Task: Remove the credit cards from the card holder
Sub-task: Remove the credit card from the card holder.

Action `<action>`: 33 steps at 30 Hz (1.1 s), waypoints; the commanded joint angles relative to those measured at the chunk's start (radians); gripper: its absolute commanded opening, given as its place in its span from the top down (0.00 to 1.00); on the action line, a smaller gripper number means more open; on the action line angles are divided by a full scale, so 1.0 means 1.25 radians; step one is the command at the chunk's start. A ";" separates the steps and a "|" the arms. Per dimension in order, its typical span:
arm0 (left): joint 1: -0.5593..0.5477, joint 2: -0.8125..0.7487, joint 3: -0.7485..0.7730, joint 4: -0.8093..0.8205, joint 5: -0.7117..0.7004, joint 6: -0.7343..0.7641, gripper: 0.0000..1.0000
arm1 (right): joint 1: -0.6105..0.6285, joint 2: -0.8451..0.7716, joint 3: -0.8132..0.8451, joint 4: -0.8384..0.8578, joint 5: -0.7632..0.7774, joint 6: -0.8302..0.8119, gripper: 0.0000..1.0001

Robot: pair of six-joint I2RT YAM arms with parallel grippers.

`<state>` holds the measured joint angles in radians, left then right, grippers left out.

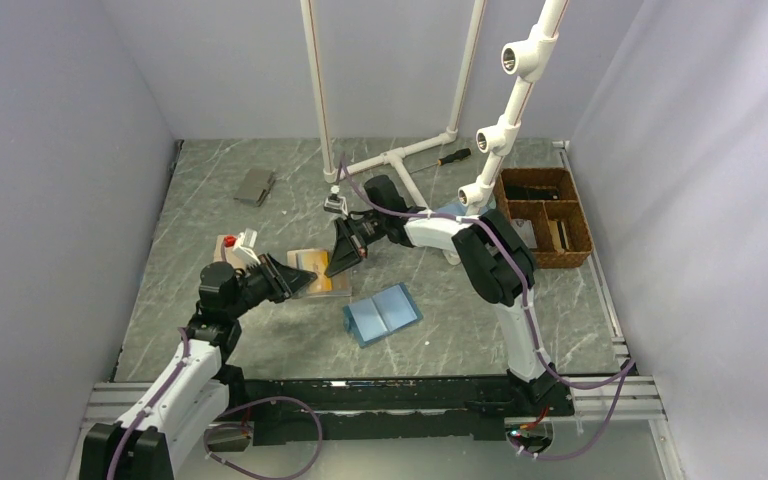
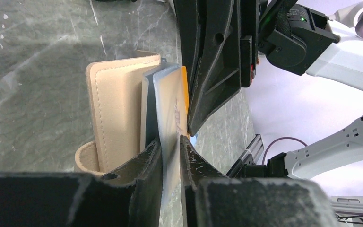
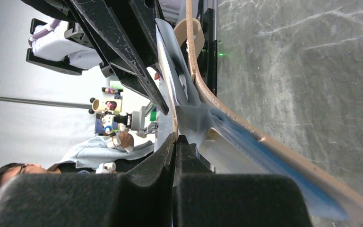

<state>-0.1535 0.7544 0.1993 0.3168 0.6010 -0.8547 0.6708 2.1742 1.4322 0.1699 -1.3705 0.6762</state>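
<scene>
The card holder [image 1: 317,272] is tan outside and is held open in the air between both grippers. In the left wrist view its tan cover [image 2: 116,111] is on the left and its blue-grey panels on the right. My left gripper [image 2: 170,142] is slightly open around a blue-grey panel [image 2: 168,106] of the holder. An orange card [image 2: 185,87] sticks out behind that panel. My right gripper [image 3: 176,137] is shut on a thin pale panel, beside the holder's curved tan and blue flap [image 3: 246,130]. In the top view the left gripper [image 1: 298,280] and the right gripper [image 1: 338,265] meet at the holder.
An all light-blue bifold [image 1: 382,313] lies open just right of the holder. A small grey wallet [image 1: 255,186] lies at the back left. A brown basket [image 1: 580,240] stands at the right, with a screwdriver [image 1: 452,157] and white pipes [image 1: 400,155] at the back.
</scene>
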 commanded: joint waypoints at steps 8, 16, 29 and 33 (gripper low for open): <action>0.037 -0.048 0.020 -0.045 0.003 -0.017 0.78 | 0.004 -0.043 0.048 -0.123 0.023 -0.122 1.00; 0.068 -0.074 0.004 -0.061 0.008 -0.023 0.89 | -0.004 -0.031 0.056 -0.171 0.040 -0.154 1.00; 0.120 -0.112 -0.013 -0.136 0.001 -0.003 1.00 | -0.013 -0.018 0.092 -0.298 0.077 -0.282 1.00; 0.120 -0.119 0.003 -0.212 -0.036 0.029 1.00 | -0.011 -0.016 0.135 -0.424 0.126 -0.399 1.00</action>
<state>-0.0090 0.6201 0.1734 0.1291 0.5934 -0.8680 0.6567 2.1738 1.5208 -0.2039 -1.2705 0.3603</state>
